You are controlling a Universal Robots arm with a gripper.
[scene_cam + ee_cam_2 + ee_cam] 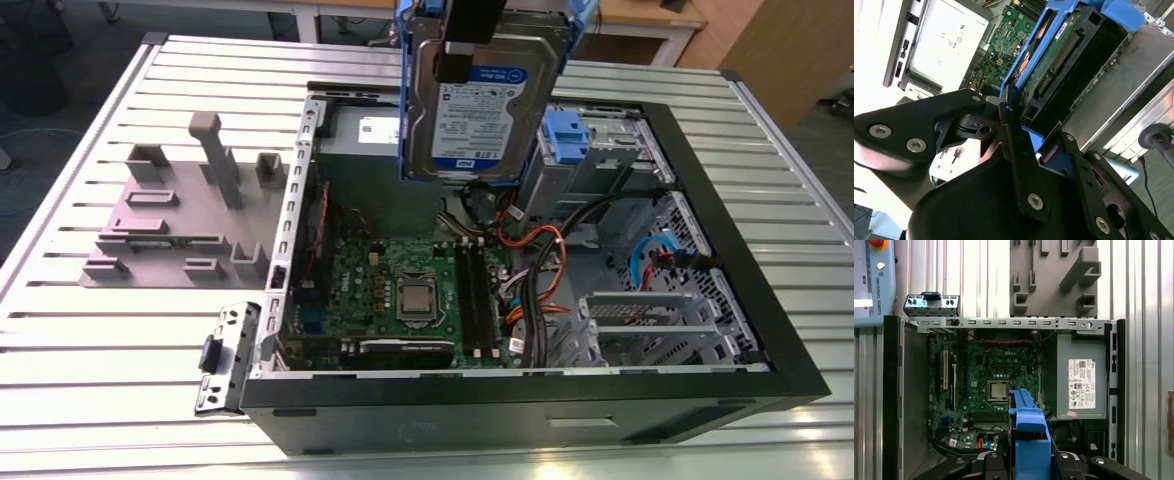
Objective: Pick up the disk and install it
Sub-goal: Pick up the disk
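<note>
The disk (pixel 481 110), a silver hard drive with a white-and-blue label in a blue plastic bracket, hangs upright above the back of the open computer case (pixel 747 330). My gripper (pixel 461 25) is shut on its upper edge. In the second wrist view the black fingers (pixel 1014 140) clamp the blue bracket, and the disk (pixel 1054 60) shows its green circuit-board side. In the first wrist view the disk (pixel 1029 440) appears edge-on as a blue frame over the motherboard (pixel 989 385).
The case lies on a slatted metal table (pixel 80 330). Inside are a grey power supply (pixel 1079 385), a grey cage with a blue latch (pixel 566 135), orange and black cables (pixel 534 250) and a metal cage (pixel 654 320). A grey fixture (pixel 174 220) and a loose metal bracket (pixel 224 355) lie beside it.
</note>
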